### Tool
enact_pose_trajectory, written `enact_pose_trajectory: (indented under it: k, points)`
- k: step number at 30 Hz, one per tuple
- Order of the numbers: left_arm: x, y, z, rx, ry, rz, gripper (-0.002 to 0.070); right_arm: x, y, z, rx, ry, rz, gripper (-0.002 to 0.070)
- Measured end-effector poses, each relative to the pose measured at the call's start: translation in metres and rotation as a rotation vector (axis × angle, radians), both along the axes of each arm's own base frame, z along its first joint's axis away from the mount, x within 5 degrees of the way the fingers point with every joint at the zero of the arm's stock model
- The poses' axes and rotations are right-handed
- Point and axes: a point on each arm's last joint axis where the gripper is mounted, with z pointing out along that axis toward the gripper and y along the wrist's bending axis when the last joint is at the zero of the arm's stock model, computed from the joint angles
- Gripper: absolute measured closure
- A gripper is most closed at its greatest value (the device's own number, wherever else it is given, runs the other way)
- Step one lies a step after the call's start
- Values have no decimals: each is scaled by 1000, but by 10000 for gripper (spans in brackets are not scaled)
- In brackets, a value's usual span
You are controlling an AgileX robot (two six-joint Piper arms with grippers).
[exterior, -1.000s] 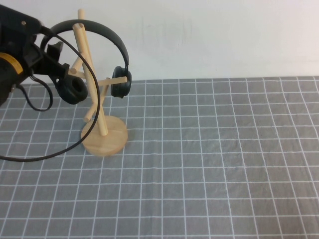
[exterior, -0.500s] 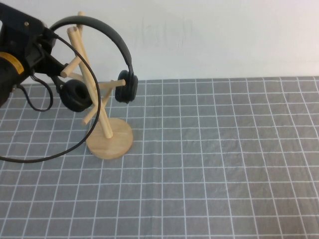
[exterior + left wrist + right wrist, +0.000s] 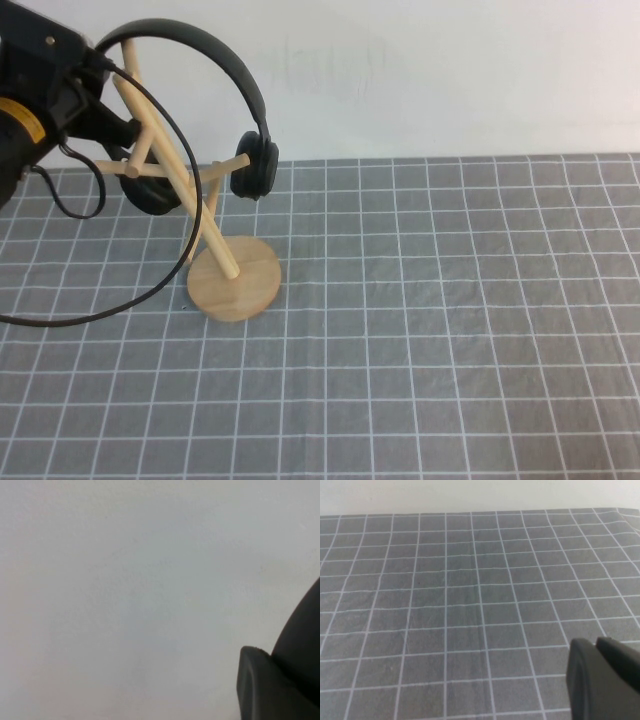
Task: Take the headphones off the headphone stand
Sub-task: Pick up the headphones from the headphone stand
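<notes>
One second has been enough to tip the headphone stand (image 3: 205,225) further over: its trunk, slightly slanted at the start, now slants somewhat more toward the robot's left, and its round base (image 3: 236,280) has slid along the gridded surface (image 3: 450,330) toward the robot's right. The headphones (image 3: 215,90) have risen with the pull, the headband arching higher against the white wall (image 3: 450,70), one ear cup (image 3: 255,167) hanging beside a peg and the other (image 3: 155,190) dark behind the trunk. The left gripper (image 3: 95,85) sits at the top left of the high view, at the end of the headband; its fingers most likely grip the band, and the left wrist view shows wall and a dark edge. A thin black cable (image 3: 150,250) loops down over the surface. The change suggests the headphones are not yet free: the band appears caught on the wood, so the stand is being dragged along rather than left behind, and it may topple if the pull goes on. The right gripper (image 3: 605,680) hovers over bare grid well away from the stand, closed and empty.
</notes>
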Motion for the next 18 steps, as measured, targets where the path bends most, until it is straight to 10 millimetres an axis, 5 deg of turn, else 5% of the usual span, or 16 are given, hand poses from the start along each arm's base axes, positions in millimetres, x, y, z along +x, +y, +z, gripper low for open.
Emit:
enact_pose_trajectory:
  k: [18]
  points:
    - [8, -1, -17, -192, 88, 34, 620, 0, 0, 0, 0, 0, 0, 682]
